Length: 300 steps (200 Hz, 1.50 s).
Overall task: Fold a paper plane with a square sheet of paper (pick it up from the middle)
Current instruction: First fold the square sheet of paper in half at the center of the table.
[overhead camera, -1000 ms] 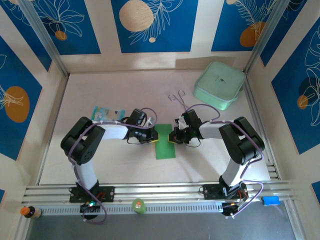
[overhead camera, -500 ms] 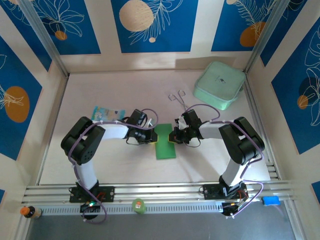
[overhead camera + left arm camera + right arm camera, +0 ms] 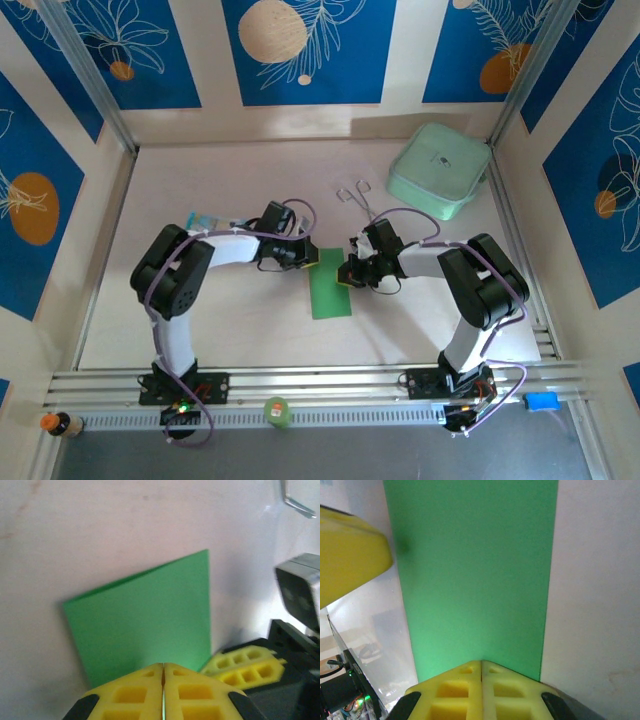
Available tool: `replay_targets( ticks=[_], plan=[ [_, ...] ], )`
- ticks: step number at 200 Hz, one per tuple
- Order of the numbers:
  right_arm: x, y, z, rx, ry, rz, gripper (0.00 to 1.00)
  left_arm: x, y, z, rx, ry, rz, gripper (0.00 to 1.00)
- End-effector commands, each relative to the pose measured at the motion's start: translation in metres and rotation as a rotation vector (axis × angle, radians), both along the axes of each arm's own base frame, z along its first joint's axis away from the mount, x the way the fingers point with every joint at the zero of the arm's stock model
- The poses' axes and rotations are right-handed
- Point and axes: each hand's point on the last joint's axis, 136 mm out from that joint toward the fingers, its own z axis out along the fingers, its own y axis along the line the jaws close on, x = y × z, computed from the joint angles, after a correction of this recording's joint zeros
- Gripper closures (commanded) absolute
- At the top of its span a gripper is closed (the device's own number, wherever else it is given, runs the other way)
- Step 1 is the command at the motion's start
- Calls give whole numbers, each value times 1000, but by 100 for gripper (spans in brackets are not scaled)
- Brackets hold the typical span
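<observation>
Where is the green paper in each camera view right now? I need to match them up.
Top external: the green paper lies near the picture's centre, between the tips of the two grippers.
Left wrist: the green paper sits mid-frame, just beyond the shut left gripper.
Right wrist: the green paper runs up the middle, from the shut right gripper to the top edge.
Shared landmark: the right gripper, its yellow fingers at the paper's edge.

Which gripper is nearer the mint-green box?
Right. The right gripper sits at the green paper on the side facing the mint-green box; the left gripper is at the opposite edge, farther away.
</observation>
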Motion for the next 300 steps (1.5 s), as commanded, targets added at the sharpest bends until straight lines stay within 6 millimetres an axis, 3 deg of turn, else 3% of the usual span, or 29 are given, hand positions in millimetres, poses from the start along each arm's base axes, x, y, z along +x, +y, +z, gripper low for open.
replay_targets(
  ticks=[1, 31, 50, 70, 105, 138, 196, 253, 300],
  plan=[
    [-25, -26, -30, -132, 115, -31, 100, 3, 5, -15, 27, 32, 21, 90],
    [-18, -14, -11, -54, 81, -17, 98, -4, 12, -32, 66, 53, 17, 90],
    [-10, -4, 15, 14, 44, -17, 91, -9, 16, -39, 81, 66, 15, 90],
    [-6, -7, 40, 25, 11, -47, 81, -13, 19, -44, 88, 75, 13, 90],
    [-22, -33, 57, 13, 52, -163, 55, -18, 20, -46, 84, 90, 8, 90],
    [-47, -41, 58, 64, 140, -215, 47, -19, 19, -46, 72, 94, 9, 90],
    [-70, -26, 48, 109, 220, -149, 51, -18, 17, -47, 69, 100, 3, 90],
    [-73, -18, 32, 82, 259, -105, 52, -18, 16, -47, 69, 101, -1, 90],
    [-69, -10, 32, 105, 246, -85, 57, -18, 16, -46, 64, 106, -3, 90]
  ],
)
